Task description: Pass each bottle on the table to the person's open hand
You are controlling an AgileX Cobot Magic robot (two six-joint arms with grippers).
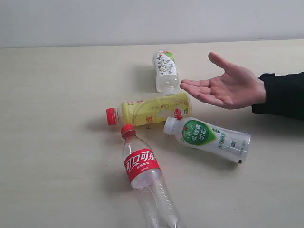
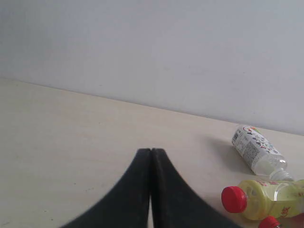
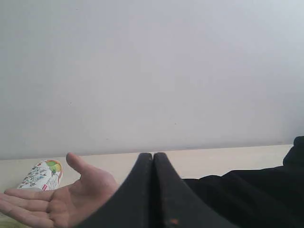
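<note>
Four bottles lie on the table [image 1: 52,95]. The clear bottle with red label [image 1: 145,178] is nearest the front. The yellow bottle [image 1: 149,110] lies across the middle, red cap to the left. The white bottle with green label [image 1: 206,137] lies to its right. The short patterned bottle [image 1: 165,71] lies at the back. An open hand [image 1: 223,88] hovers palm up at the right. Neither gripper shows in the exterior view. My left gripper [image 2: 151,151] is shut and empty, left of the yellow bottle [image 2: 263,197] and patterned bottle [image 2: 256,149]. My right gripper [image 3: 153,155] is shut and empty beside the hand [image 3: 57,199].
The person's black sleeve [image 1: 282,95] reaches in from the right edge and fills the lower right of the right wrist view as a dark sleeve [image 3: 247,194]. A pale wall [image 1: 142,19] runs behind the table's far edge.
</note>
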